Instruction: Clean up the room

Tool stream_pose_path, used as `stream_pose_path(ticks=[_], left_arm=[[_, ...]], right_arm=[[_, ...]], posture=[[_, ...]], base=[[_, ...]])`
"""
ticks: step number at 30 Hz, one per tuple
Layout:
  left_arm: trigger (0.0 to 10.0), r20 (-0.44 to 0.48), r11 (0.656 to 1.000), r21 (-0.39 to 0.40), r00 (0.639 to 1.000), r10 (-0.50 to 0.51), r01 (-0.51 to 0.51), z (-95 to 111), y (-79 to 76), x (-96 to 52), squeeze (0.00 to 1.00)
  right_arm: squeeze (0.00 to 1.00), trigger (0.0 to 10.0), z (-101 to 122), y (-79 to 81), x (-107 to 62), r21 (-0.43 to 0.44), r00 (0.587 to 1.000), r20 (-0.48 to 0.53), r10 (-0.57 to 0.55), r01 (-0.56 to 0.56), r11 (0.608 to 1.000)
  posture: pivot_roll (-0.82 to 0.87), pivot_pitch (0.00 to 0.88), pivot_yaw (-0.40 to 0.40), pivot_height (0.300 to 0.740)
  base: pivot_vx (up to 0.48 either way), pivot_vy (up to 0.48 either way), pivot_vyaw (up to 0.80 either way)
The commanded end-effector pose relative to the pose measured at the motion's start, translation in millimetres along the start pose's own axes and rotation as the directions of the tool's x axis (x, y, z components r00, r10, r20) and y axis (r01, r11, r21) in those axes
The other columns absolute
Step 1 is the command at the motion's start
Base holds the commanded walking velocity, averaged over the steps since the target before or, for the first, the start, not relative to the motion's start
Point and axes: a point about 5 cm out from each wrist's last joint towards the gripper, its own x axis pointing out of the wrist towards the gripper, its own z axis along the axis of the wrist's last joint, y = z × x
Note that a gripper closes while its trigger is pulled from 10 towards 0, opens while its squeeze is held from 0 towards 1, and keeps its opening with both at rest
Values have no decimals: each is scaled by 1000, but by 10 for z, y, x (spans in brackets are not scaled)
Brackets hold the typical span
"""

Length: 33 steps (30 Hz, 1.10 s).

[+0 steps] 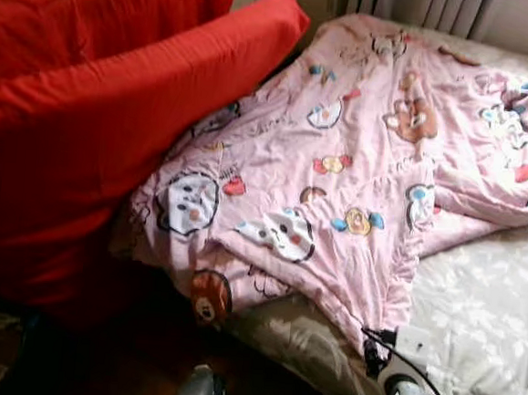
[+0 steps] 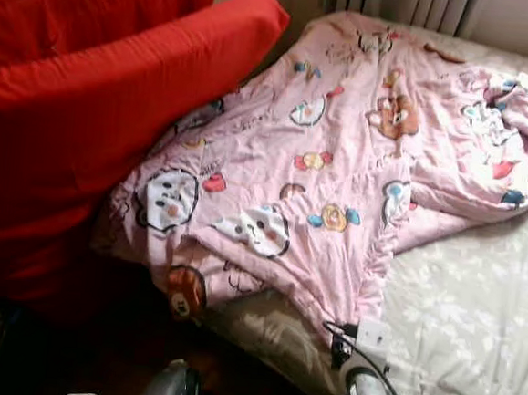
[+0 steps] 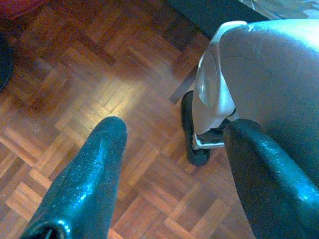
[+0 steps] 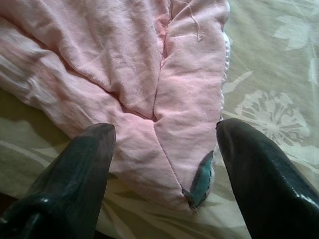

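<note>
Right pincer hovers with fingers spread wide; left pincer hangs low, likewise spread.

no legible text, quilt lettering too blurred

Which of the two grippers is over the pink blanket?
The right gripper: its open fingers straddle the pink blanket's corner, while the left gripper points at wooden floor.
</note>
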Motion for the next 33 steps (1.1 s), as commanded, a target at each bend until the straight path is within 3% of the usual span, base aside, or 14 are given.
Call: stream_pose_path(ticks=[1,29,30,33], left_arm=[[10000,-38,1000,-21,999,-21,20,-175,-23,-97,0],[10000,5,999,-27,999,-45,45,-335,64,-297,0],[10000,5,999,-25,999,-44,45,-341,68,-304,0],[10000,5,999,-25,999,-43,43,-349,74,-313,0]], right_arm=[[0,10000,-41,-5,-9,-6,1000,-22,-11,11,1000],[0,10000,-170,5,-43,-2,997,-80,-9,9,1000],[0,0,-172,27,-44,5,997,-78,-1,2,1000],[0,0,-170,61,-45,5,997,-74,5,-5,1000]], posture=[[64,355,68,640],[123,445,95,640],[125,446,97,640],[125,445,97,640]], base=[[0,0,0],[0,0,0],[0,0,0],[0,0,0]])
